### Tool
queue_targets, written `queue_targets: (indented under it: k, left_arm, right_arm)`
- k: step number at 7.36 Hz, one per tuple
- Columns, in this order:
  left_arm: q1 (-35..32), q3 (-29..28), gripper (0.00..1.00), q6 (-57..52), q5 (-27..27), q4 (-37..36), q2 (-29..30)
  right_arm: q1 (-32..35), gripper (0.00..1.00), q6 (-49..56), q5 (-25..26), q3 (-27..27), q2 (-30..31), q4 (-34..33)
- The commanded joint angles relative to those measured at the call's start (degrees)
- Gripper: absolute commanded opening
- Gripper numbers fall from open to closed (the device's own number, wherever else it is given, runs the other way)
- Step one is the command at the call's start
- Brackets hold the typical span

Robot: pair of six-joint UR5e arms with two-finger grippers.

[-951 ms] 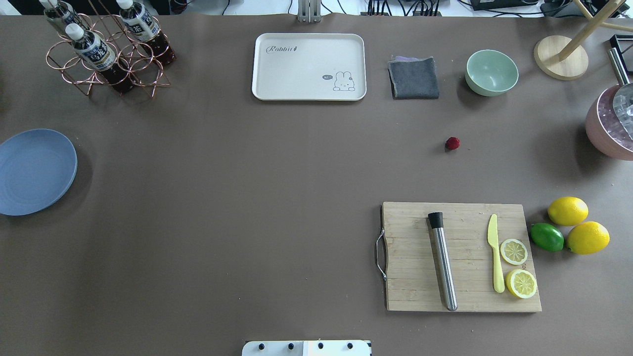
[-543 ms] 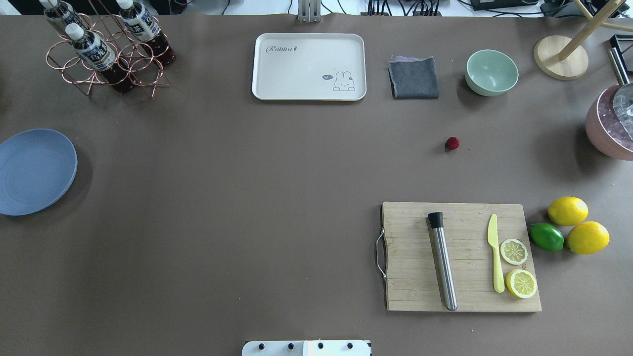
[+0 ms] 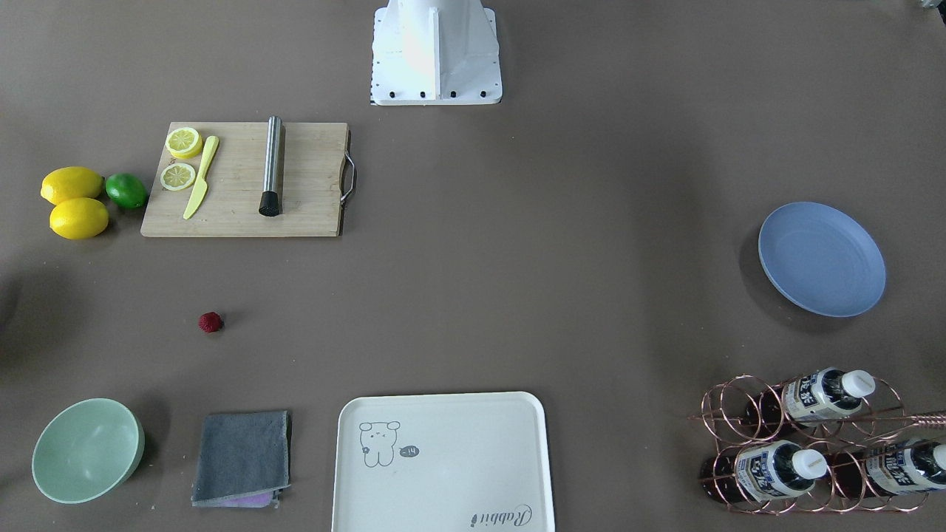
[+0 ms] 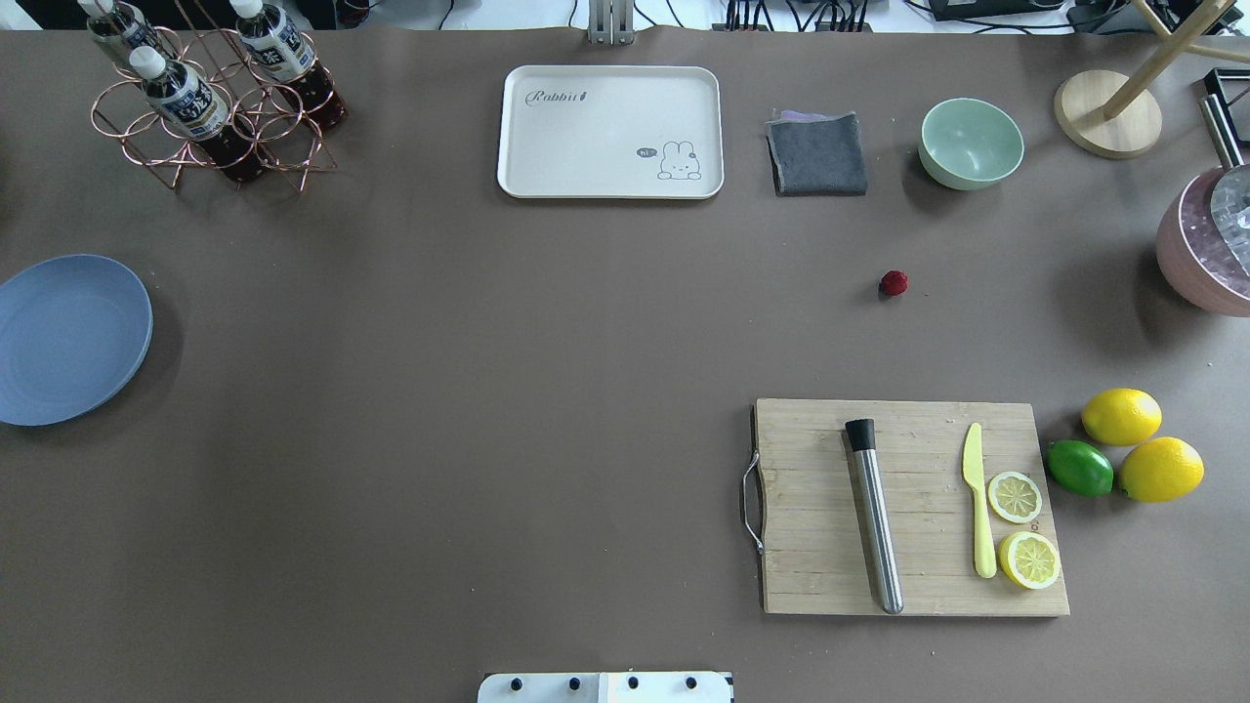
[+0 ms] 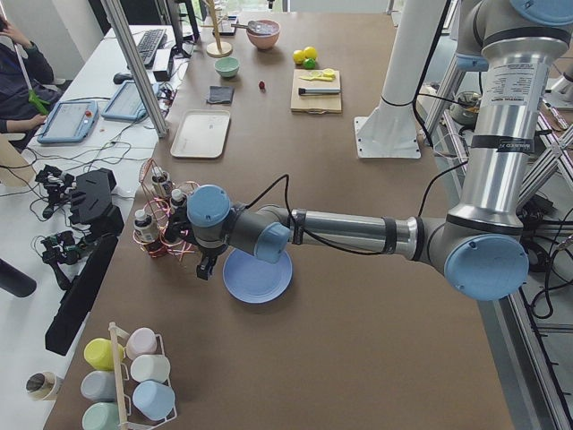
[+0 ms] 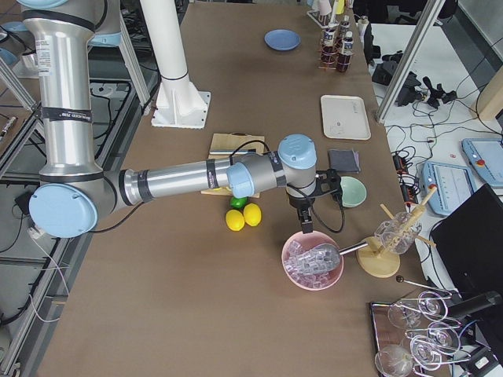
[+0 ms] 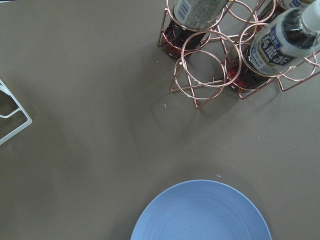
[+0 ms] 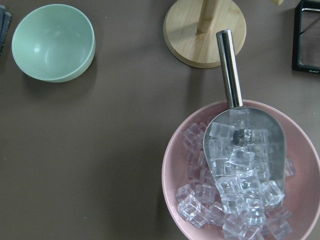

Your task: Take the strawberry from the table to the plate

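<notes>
The strawberry (image 4: 894,283), a tiny dark-red berry, lies alone on the brown table (image 4: 488,391), between the green bowl and the cutting board; it also shows as the strawberry (image 3: 211,322). The blue plate (image 4: 73,337) sits bare at the table's far left edge. My left gripper (image 5: 208,265) hangs over the table beside the plate (image 5: 258,276), near the bottle rack. Far from the berry, my right gripper (image 6: 305,228) hovers at the pink ice bowl's rim. Both grippers show only in the side views, and both are open.
A cutting board (image 4: 908,508) carries a steel muddler, a yellow knife and lemon slices. Two lemons and a lime (image 4: 1079,469) lie right of it. At the back stand a green bowl (image 4: 971,143), grey cloth (image 4: 816,154), cream tray (image 4: 610,132) and bottle rack (image 4: 210,98). An ice bowl (image 4: 1206,249) is far right.
</notes>
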State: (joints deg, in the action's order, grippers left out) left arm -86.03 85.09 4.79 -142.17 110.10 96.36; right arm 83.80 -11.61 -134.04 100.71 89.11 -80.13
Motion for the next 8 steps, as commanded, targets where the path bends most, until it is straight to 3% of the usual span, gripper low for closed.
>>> queue_targets:
  k: [1,4,6,8]
  left_arm:
    - [2.0,-8.5,0.99,0.3,1.1,6.1,0.0]
    - [5.1,-12.4,0.98,4.2,1.1,9.9,-0.8]
    - [10.1,-17.7,0.94,12.4,1.1,21.7,-1.2]
    - [11.7,-18.7,0.85,14.1,1.1,25.3,-1.9]
  right_arm:
    - [-5.8,1.0,-8.8,0.4,0.0,-0.3,3.3]
    - [-12.3,0.99,-21.0,3.4,-0.2,-0.1,10.9]
    - [-13.0,0.99,-21.1,3.7,-0.2,-0.3,11.0]
    - [-13.0,0.99,-21.2,3.7,0.0,-0.3,11.0]
